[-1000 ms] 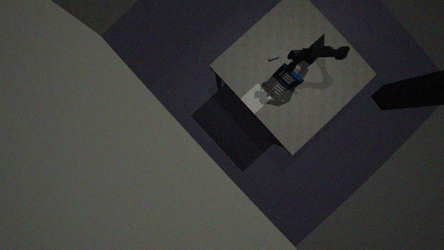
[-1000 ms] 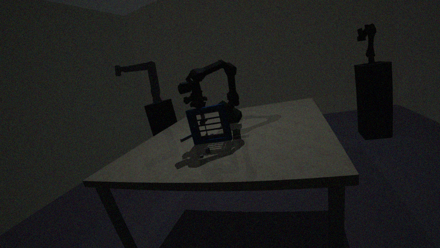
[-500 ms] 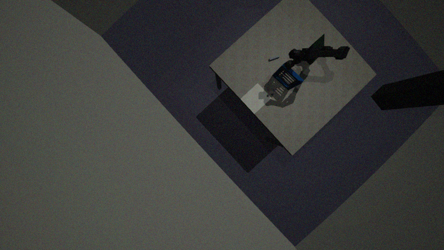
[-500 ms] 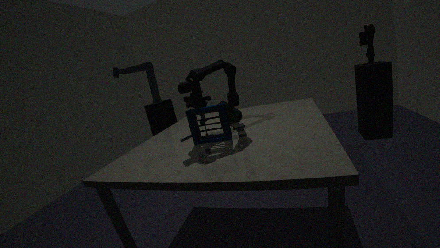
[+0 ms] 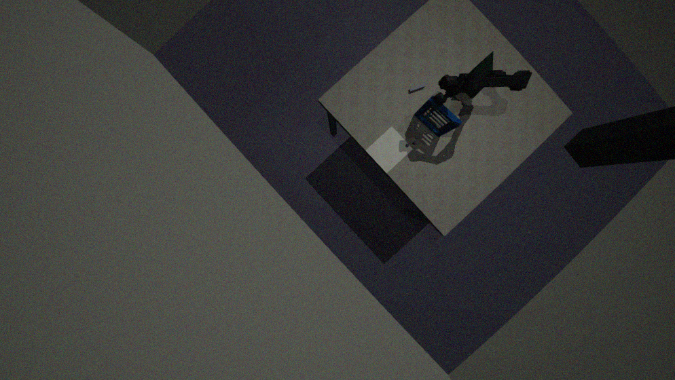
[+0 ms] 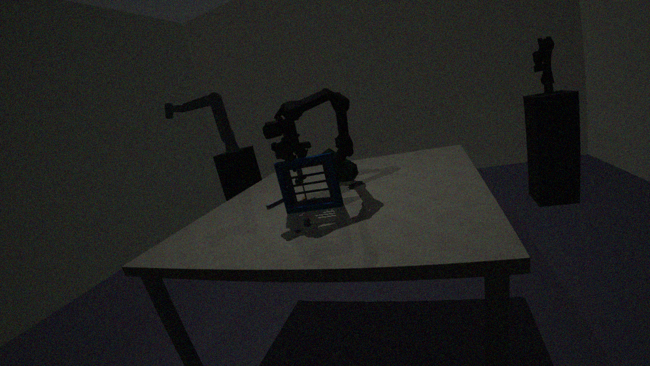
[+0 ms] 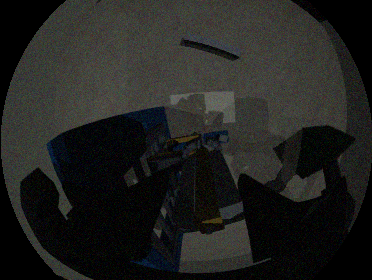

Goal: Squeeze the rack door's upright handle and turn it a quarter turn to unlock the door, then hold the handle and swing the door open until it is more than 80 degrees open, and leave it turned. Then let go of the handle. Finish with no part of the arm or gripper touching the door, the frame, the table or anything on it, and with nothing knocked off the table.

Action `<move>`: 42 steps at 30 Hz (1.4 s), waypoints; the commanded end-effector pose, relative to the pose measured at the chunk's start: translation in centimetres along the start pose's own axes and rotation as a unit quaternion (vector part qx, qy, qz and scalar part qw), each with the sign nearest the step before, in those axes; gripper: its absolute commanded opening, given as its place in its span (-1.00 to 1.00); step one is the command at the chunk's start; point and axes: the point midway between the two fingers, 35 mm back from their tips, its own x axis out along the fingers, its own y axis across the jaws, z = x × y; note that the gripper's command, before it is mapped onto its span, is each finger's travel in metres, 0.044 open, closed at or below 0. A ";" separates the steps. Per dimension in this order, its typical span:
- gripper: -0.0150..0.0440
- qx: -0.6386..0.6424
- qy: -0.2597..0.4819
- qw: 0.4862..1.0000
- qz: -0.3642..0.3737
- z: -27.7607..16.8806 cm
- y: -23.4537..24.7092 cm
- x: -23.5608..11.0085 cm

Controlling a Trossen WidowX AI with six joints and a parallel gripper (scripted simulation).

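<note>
The blue rack [image 5: 457,121] [image 6: 282,186] [image 7: 155,117] stands upright on the table, with slats across its opening. My gripper [image 6: 299,176] [image 7: 205,176] points down behind the rack in the exterior view. In the wrist view its two dark fingers are open and stand apart, one on each side of the dark upright handle [image 7: 205,192], which has yellow parts at its ends. A gap shows at the right finger; the left finger overlaps the rack in view, so contact there cannot be told. The door's angle and the handle's turn are too dark to tell.
A thin grey bar [image 5: 415,89] [image 6: 274,204] [image 7: 210,49] lies on the table beside the rack. A pale square patch [image 5: 384,150] [image 7: 227,107] is near the table edge. A dark green wedge [image 5: 485,65] stands by the arm. Two other arms on pedestals [image 6: 551,149] [image 6: 236,172] are beyond the table.
</note>
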 end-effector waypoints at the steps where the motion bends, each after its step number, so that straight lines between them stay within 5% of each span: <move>1: 0.51 -0.069 0.001 0.998 0.000 0.0 0.0 0.0; 10: 0.51 -0.288 0.001 0.958 0.000 0.0 0.0 0.0; 20: 0.51 -0.514 0.001 0.858 0.000 0.0 -0.1 0.0; 42: 0.51 -0.884 0.001 0.467 0.000 0.0 -0.1 0.0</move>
